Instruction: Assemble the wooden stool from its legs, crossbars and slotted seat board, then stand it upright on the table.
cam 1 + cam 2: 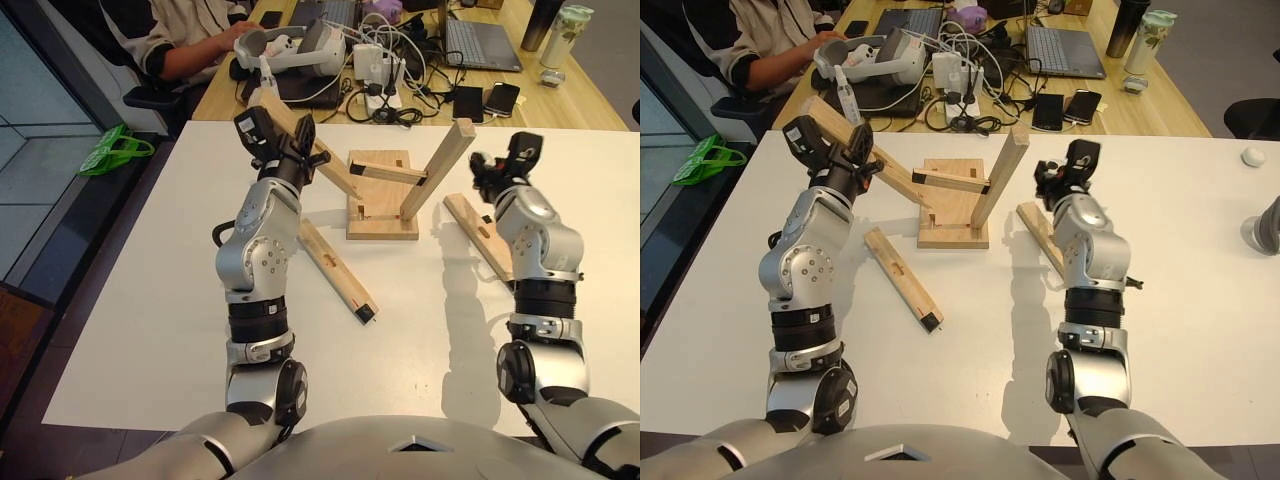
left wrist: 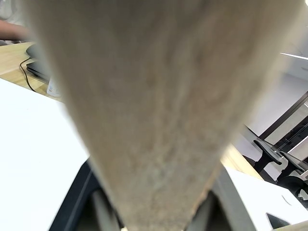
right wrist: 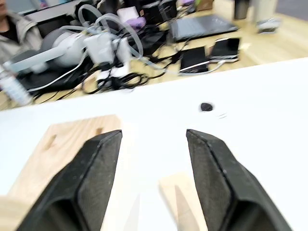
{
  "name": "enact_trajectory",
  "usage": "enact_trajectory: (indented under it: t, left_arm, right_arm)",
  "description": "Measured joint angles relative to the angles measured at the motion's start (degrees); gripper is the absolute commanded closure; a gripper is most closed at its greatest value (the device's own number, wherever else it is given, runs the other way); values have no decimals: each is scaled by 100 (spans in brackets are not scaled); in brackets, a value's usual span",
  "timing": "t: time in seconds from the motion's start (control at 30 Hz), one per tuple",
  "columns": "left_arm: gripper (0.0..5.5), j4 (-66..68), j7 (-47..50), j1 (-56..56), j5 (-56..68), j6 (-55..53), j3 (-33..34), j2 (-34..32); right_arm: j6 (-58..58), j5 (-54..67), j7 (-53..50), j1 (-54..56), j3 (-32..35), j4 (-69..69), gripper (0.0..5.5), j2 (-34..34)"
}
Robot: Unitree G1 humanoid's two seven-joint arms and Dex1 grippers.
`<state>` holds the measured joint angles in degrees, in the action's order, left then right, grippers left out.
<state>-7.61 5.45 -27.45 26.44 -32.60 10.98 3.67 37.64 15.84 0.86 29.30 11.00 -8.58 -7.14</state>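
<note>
Four legs counted. Two lie flat mid-table: near leg [image 1: 337,265] beside the left arm, second leg [image 1: 478,235] by the right gripper [image 3: 154,137], fingers spread, empty. One seat board [image 1: 385,225] beyond bears one slanted leg [image 1: 437,168] and one crossbar [image 1: 390,173]. Left gripper [image 1: 298,148] pinches the fourth leg [image 1: 898,178], tilted.

Head stereo eyes are looking forward and down, sharing the white table [image 1: 150,300] and seat board [image 1: 385,226]; left wrist camera is sitting hard against a wooden leg [image 2: 159,110], right wrist camera is skimming low over the table toward the seat board.
</note>
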Motion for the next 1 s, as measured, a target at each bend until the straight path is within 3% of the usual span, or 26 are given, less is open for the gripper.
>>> enact_trajectory:
  t: [0.5, 1.0]
  left_arm:
    - [448, 4, -329, 444, -125, -226, -129, -422]
    - [448, 679, -343, 208, -435, 303, -250, -265]
  right_arm:
    - [597, 186, 363, -197, -482, 698, 303, 292]
    - [662, 180, 466, -242, -528, 784, 303, 286]
